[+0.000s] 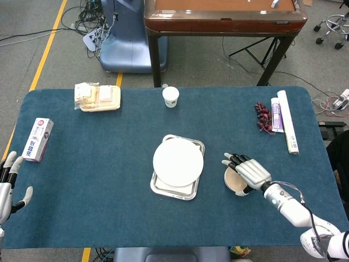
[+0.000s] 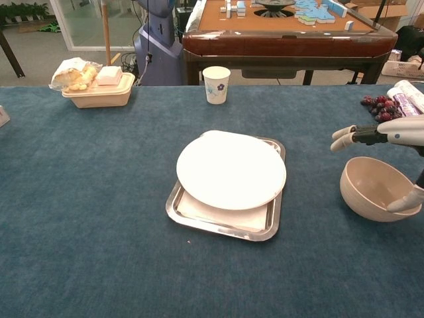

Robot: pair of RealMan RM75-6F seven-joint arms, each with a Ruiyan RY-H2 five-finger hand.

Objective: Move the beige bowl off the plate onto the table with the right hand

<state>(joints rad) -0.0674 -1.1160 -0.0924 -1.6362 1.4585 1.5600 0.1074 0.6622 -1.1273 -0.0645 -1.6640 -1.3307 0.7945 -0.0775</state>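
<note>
Two hands are ours to report. Our right hand [image 1: 249, 171] sits over the round beige bowl [image 2: 378, 189], which lies on the blue felt-covered table [image 1: 109, 158], well to the right of the white round plate [image 2: 230, 171] and apart from it. From the chest view we see the fingers [image 2: 346, 134] stretched out above the bowl's rim while the thumb curls along its near right side; the bowl tilts a little toward the right. The hand is opening and no longer grips the bowl.

Our left hand [image 1: 8, 183] hangs at the table's left edge with its fingers apart and nothing in it.

The plate rests on a shiny square metal tray [image 2: 199, 220], slightly off its centre. Behind it stands a white paper cup [image 1: 170, 96]. At the far left we see a beige takeaway box of wrapped food [image 1: 98, 98] and a white and red toothpaste carton [image 1: 38, 139]. At the far right lie a bunch of dark red grapes [image 1: 263, 116] and a long white tube-shaped packet [image 1: 287, 128] beside it.
</note>
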